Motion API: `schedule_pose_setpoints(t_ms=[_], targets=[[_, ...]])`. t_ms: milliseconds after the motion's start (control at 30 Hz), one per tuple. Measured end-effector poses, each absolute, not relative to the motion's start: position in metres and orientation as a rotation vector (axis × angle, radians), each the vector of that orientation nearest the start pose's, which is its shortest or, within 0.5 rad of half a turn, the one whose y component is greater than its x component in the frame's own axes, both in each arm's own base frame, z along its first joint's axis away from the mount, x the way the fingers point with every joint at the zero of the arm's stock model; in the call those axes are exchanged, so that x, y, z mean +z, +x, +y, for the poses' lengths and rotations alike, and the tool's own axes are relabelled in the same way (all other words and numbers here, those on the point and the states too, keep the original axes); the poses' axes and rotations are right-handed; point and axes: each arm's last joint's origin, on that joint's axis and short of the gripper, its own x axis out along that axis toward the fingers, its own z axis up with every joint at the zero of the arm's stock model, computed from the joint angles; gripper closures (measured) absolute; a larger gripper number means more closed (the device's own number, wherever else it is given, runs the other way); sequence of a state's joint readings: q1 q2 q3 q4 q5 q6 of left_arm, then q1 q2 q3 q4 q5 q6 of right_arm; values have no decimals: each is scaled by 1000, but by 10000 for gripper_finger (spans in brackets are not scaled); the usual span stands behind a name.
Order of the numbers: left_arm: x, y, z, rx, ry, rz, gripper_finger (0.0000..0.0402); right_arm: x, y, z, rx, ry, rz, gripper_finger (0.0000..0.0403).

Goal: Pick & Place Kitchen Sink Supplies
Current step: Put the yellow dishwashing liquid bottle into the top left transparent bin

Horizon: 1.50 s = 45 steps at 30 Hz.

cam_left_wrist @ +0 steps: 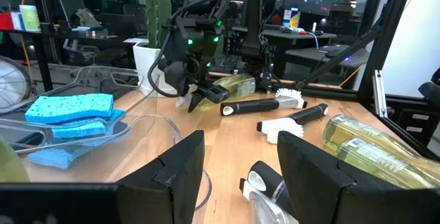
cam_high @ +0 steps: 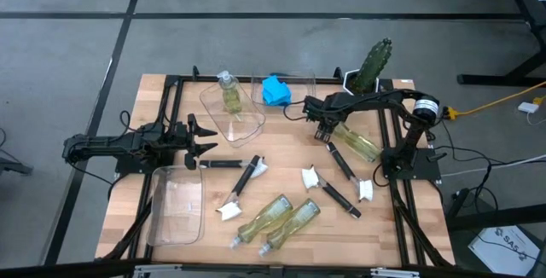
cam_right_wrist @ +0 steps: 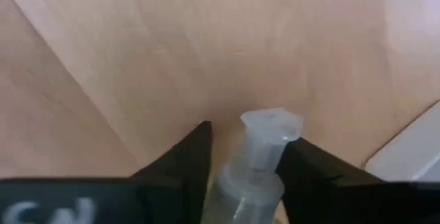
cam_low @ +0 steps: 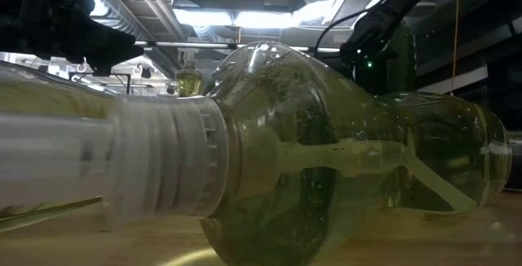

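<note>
Right gripper point(cam_right_wrist: 244, 157) is down over a soap bottle point(cam_high: 357, 141) lying on its side on the table point(cam_high: 281, 159), fingers spread either side of the pump neck. The right wrist view shows the pump cap point(cam_right_wrist: 270, 126) between the tips; can't confirm pad contact, so I treat it as straddling, not yet pinching.

To do it well: centre on the neck or collar, not the pump head, since the head may slip or rotate. Close fully before lifting, then lift straight so the heavy body doesn't swing.

Just beside the claw: a dish brush point(cam_high: 344, 163) and the cactus point(cam_high: 372, 65), so keep the path clear of both. The bin with a bottle point(cam_high: 229, 92) and the bin with blue sponges point(cam_high: 275, 90) sit further out.

Left gripper point(cam_high: 203, 138) waits well apart, fingers spread, empty.
</note>
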State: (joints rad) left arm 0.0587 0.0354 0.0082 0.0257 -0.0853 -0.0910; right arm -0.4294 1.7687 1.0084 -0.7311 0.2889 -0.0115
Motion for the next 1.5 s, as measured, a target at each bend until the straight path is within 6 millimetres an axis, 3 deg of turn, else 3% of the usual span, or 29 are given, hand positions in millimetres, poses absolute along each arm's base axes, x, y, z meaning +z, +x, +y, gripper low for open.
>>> schedule_pose_setpoints(t_ms=[67,267,433,933,1500], targets=[[166,99,8,144,-91,-5,221,142,268,-132,-580,125,1508,292],[166,99,8,144,-91,-5,222,143,270,-132,-574,160,1496,291],[166,99,8,144,-91,-5,222,154,282,-133,-448,205,1446,295],[166,99,8,144,-91,-5,222,212,324,-142,-151,253,1156,296],[166,99,8,144,-91,-5,222,262,352,-145,124,276,812,296]])
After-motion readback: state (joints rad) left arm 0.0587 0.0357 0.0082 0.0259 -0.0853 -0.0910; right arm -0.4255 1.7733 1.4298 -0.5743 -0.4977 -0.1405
